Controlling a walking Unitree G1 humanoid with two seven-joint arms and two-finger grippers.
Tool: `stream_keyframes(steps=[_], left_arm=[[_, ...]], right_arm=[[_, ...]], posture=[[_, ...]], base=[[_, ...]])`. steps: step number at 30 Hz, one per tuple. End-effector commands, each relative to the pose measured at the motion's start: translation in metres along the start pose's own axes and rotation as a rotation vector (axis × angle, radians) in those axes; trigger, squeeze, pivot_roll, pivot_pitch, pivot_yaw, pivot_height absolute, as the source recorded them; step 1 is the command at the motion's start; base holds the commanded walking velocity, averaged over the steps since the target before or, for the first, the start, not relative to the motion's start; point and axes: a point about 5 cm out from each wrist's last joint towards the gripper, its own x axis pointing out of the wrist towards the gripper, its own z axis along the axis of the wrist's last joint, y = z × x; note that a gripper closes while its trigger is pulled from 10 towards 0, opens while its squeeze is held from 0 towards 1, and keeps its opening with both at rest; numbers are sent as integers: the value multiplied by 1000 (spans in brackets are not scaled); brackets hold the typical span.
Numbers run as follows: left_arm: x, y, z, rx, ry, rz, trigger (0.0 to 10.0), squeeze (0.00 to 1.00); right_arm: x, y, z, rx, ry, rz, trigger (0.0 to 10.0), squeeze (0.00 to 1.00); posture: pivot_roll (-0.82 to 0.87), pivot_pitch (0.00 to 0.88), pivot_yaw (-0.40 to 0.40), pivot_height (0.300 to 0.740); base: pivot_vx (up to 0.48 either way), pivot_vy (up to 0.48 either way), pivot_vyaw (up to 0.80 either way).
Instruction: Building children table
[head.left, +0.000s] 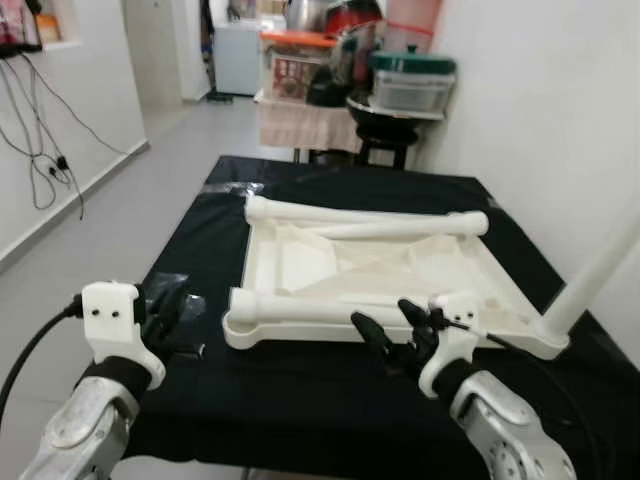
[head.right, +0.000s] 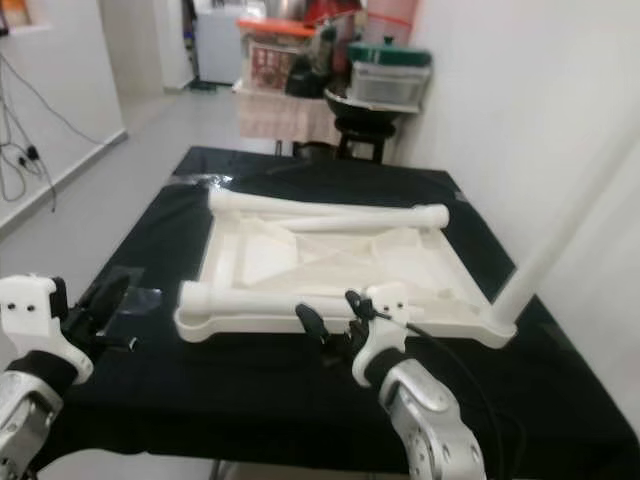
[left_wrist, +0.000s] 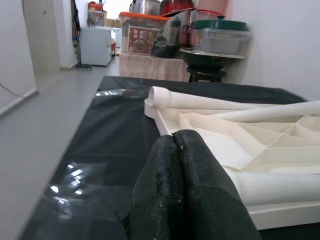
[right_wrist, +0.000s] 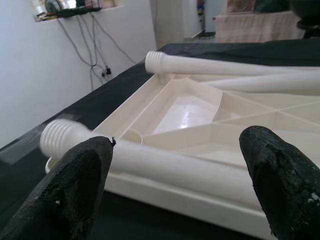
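A cream plastic tabletop (head.left: 290, 255) lies upside down on the black-covered table (head.left: 300, 400). One loose leg (head.left: 300, 306) rests along its near edge, another leg (head.left: 350, 212) along its far edge, and a third (head.left: 400, 230) lies slanted beside that one. A fourth leg (head.left: 600, 265) stands up from the near right corner, leaning right. My right gripper (head.left: 382, 315) is open just in front of the near leg, both fingers (right_wrist: 75, 190) on the near side of it, apart from it. My left gripper (head.left: 172, 305) is shut and empty, left of the tabletop's near left corner.
Behind the table stand a black stool with a basin and lidded containers (head.left: 410, 85) and a small cloth-covered stand (head.left: 300, 120). A white wall runs close along the right. Open floor (head.left: 120, 210) and hanging cables (head.left: 40, 160) lie to the left.
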Motion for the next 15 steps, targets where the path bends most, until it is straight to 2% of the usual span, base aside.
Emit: stream_keyframes(steps=[1,4,11,15], left_arm=[[2,-7,1,15,-9,-33,10000,0],[3,-8,2,19,-12,-37,10000,0],[9,-15,1,40,-7,-87,10000,0],[10,-15,1,40,-4,-93,10000,0]], right_arm=[[-2,-8,-2,-5,4,-49,10000,0],[-1,-8,0,-9,-1,-58,10000,0],[14,-12,15,-92,-52,-98,10000,0],[17,-14,17,-111,-59,-105,10000,0]], posture=[[-75,0,-55,740],[-77,0,-51,740],[-74,0,-50,740],[-74,0,-50,740]], base=[[0,0,0],[0,0,0],[0,0,0],[0,0,0]])
